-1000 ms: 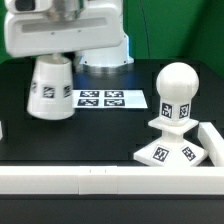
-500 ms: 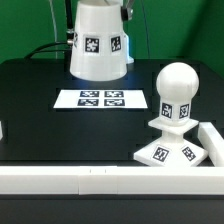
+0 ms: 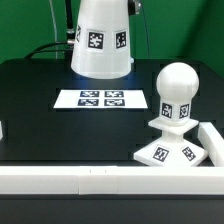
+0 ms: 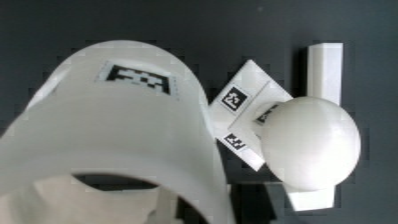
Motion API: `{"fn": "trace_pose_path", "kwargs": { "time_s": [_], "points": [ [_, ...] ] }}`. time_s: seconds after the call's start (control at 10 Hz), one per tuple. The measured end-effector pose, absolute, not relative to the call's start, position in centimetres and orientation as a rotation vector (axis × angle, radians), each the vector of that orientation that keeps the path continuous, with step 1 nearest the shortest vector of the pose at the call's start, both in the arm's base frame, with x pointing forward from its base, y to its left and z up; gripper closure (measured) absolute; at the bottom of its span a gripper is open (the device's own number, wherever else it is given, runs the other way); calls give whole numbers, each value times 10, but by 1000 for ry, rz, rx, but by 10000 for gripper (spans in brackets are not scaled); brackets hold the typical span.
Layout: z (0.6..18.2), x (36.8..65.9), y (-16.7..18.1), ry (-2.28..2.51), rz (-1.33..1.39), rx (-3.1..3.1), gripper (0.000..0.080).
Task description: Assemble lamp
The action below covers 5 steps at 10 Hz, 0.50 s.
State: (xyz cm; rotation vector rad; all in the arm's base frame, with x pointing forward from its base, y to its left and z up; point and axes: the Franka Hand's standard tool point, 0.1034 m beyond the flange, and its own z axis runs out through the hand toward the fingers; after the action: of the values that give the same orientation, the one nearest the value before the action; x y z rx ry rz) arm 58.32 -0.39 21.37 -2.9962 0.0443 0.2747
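Shade [image 3: 101,40] is hanging airborne to the left of the bulb [image 3: 177,92] on its base [image 3: 172,153], looking light, rigid, slick plastic; claw hidden, grip state unclear.

We see the lamp in three white plastic parts. The tapered shade [image 3: 101,40] hangs clear of the table at the top centre of the exterior frame, wide end down, with two black-and-white tags on its side. In the wrist view the shade [image 4: 116,120] fills much of the left half of the frame, its open mouth showing. The ball-shaped bulb [image 3: 178,90] stands upright on the flat square base [image 3: 172,152] at the lower right of the exterior frame. Both carry tags, and the base sits slightly tilted against a white rail.
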Motion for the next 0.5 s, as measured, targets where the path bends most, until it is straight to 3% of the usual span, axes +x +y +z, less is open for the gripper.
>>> {"fn": "trace_pose_path", "kwargs": {
  "time_s": [0.1, 0.5],
  "points": [
    [216, 585, 0, 60, 267, -2987, 756],
    [254, 621, 54, 183, 203, -2956, 755]
  ]
}}
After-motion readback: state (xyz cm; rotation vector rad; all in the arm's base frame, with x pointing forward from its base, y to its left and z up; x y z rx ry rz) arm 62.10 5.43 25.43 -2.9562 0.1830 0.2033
